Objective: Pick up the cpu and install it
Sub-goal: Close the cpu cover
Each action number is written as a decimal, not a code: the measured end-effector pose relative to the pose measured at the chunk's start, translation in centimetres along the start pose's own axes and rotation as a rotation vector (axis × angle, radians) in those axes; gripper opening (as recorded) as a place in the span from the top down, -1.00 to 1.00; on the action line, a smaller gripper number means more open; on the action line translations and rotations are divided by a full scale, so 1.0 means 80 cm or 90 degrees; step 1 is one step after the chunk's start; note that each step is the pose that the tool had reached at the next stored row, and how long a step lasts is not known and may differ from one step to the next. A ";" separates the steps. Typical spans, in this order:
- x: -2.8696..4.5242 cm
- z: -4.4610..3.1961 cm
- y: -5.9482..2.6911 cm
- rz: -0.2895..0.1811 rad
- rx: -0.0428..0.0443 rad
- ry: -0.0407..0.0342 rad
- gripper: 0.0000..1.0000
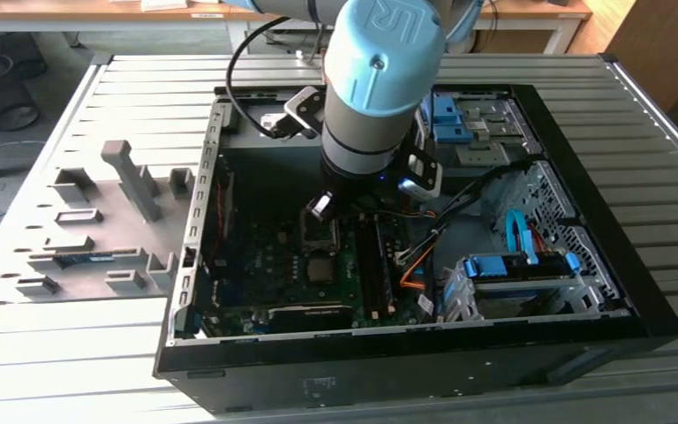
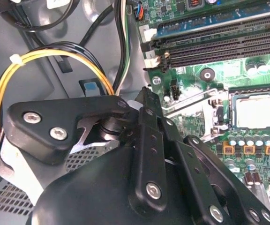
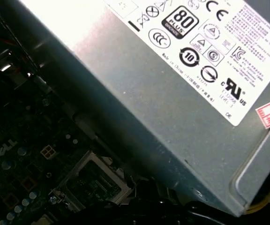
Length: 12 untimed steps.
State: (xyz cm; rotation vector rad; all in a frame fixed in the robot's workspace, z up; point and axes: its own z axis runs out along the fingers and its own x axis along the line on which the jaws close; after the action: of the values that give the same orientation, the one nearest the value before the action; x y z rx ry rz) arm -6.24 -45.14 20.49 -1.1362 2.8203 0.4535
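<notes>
Parts tray [image 1: 92, 238]: grey, on the slatted bench [image 1: 68, 353] at the exterior view's left, with upright holders and empty slots.
Computer case [image 1: 621, 309]: black, lying open on the bench, near the middle of the exterior view.
Motherboard [image 1: 271, 265]: green, on the case floor toward the exterior view's left.
Arm [image 1: 374, 79]: light blue and grey, reaching straight down into the case over the motherboard.
Tool [image 1: 321, 208]: low inside the case, just above the socket frame [image 1: 319, 232]; in the second wrist view its black linkages [image 2: 149, 154] show, and it is clenched on nothing.
Cpu [image 2: 258, 110]: silver-grey square seated inside the open socket frame in the second wrist view, beside the memory slots [image 2: 219, 40].
Power supply [image 3: 172, 93]: grey box with labels, close by in the first wrist view.
Drive bays [image 1: 516, 265]: blue-tabbed cages at the exterior view's right.
</notes>
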 end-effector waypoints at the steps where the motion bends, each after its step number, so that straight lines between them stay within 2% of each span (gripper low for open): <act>1: 0.0003 -0.0010 0.001 0.000 0.0005 -0.0005 0.80; 12: 0.0043 -0.0103 0.007 -0.004 0.0052 -0.0052 0.80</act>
State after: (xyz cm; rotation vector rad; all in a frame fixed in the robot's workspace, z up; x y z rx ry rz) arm -6.83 -45.23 21.35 -1.1391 2.8079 0.4446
